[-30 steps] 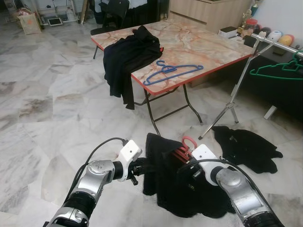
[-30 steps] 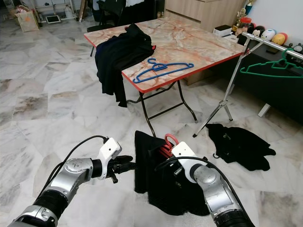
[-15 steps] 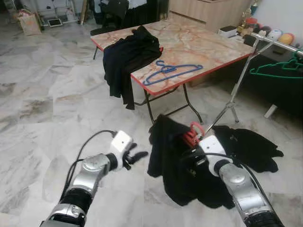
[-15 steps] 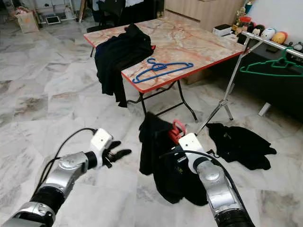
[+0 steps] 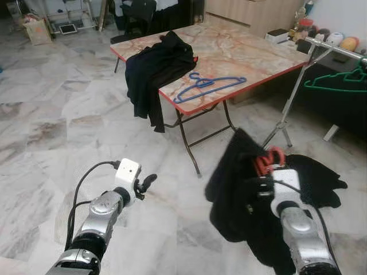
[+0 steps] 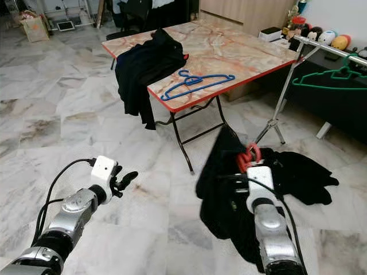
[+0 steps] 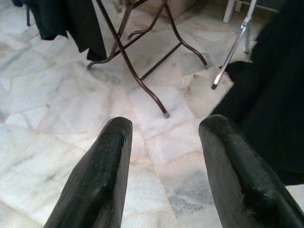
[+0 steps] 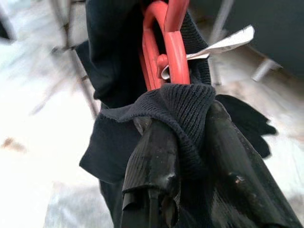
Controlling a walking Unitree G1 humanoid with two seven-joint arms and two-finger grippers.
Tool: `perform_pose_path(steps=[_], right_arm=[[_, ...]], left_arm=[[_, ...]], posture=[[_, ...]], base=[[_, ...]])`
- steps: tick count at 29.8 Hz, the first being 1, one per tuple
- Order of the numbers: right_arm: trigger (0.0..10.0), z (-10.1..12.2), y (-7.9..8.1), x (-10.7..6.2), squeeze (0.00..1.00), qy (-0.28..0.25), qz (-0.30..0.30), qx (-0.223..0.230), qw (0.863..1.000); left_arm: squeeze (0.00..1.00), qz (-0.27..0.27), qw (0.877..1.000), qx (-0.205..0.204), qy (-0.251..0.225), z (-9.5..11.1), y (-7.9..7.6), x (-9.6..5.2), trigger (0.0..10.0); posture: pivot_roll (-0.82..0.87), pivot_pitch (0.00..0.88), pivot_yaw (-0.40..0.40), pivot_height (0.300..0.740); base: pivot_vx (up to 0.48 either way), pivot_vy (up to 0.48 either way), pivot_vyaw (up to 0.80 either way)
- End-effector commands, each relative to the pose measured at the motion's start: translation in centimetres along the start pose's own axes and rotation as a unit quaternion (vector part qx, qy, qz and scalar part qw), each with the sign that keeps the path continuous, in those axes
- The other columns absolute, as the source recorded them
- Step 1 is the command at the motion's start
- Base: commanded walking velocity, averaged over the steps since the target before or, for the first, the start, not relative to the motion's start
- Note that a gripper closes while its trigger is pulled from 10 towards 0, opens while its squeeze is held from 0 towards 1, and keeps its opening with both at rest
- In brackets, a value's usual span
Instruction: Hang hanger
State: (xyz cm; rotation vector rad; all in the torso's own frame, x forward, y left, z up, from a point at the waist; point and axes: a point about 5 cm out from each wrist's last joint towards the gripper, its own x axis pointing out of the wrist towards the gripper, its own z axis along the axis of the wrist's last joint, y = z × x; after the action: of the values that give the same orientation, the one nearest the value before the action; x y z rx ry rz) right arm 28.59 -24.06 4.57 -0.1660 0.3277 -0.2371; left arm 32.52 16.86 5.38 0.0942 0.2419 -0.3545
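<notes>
Judging the red hanger [image 8: 167, 50] stiff and light but its black garment [image 6: 221, 189] limp and swaying, we keep our right gripper [image 8: 190, 156] jaws pinching the knit collar below the hook, near the rail stand [image 6: 287, 80], left gripper [image 7: 164, 156] jaws spread.

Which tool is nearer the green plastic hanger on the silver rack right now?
Right. The right tool, shut on the red hanger with its black garment, sits below and left of the green plastic hanger. The left tool hovers open over the floor, far across on the left.
</notes>
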Motion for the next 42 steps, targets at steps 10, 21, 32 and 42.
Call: perform_pose_path(steps=[10,21,32,42], right_arm=[[10.0,1.2,-0.7,0.1,0.00,-0.059,-0.050,0.044,0.996],[10.0,1.2,-0.7,0.1,0.00,-0.059,-0.050,0.044,0.996],[10.0,1.2,-0.7,0.1,0.00,-0.059,-0.050,0.044,0.996],[10.0,1.3,0.7,0.4,0.00,-0.073,-0.053,0.068,0.994]], left_arm=[[0.00,0.036,0.998,-0.041,0.018,-2.5,-0.4,-0.8,10.0],[0.00,0.036,0.998,-0.041,0.018,-2.5,-0.4,-0.8,10.0],[0.00,0.036,0.998,-0.041,0.018,-2.5,-0.4,-0.8,10.0],[0.00,0.043,0.998,-0.035,0.020,-3.1,-0.7,-1.0,10.0]], posture=[[-0.07,0.000,0.017,0.740],[-0.07,0.000,0.017,0.740],[-0.07,0.000,0.017,0.740],[-0.06,0.000,0.015,0.740]], base=[[0.000,0.000,0.00],[0.000,0.000,0.00],[0.000,0.000,0.00],[0.000,0.000,-0.08]])
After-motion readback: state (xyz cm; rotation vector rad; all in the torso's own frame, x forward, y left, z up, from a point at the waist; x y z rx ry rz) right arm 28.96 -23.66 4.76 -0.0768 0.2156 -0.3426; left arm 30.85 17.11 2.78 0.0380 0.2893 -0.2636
